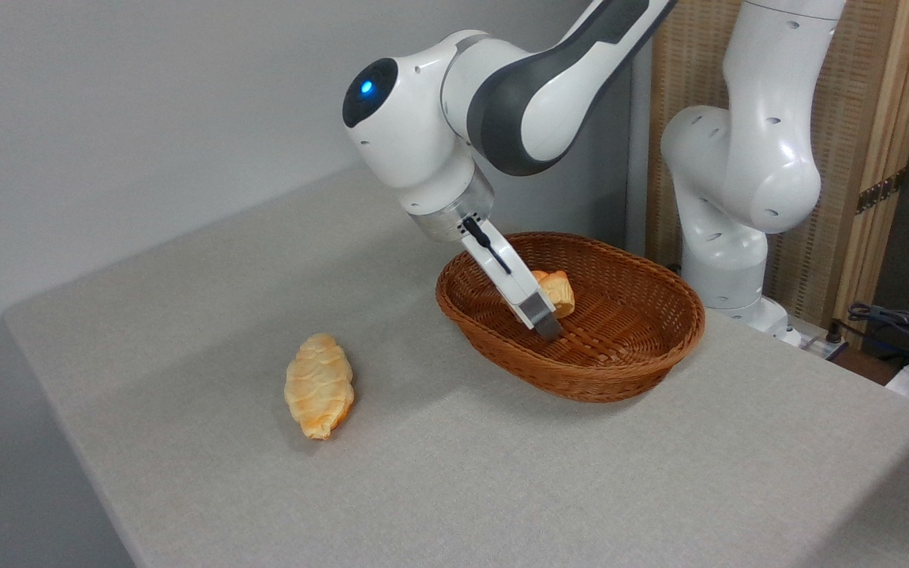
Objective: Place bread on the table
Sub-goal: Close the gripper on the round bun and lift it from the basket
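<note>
The table (502,473) is a broad flat top covered in plain grey-beige fabric, with a bare pale grey wall (107,118) behind it and a woven screen in a wooden frame (857,95) to the right of the basket. A brown oval wicker basket (628,371) rests on the table toward its far right side. The gripper (551,309) reaches down into the basket at a slant and is open beside the bread (559,290), a small golden-orange bun resting on the basket's floor, though the near finger (540,309) hides part of the bun. A longer, paler braided loaf (319,385) lies on the cloth well to the left of the basket. The arm's white base column (731,260) stands just behind the basket, with cables (896,323) to its right.
</note>
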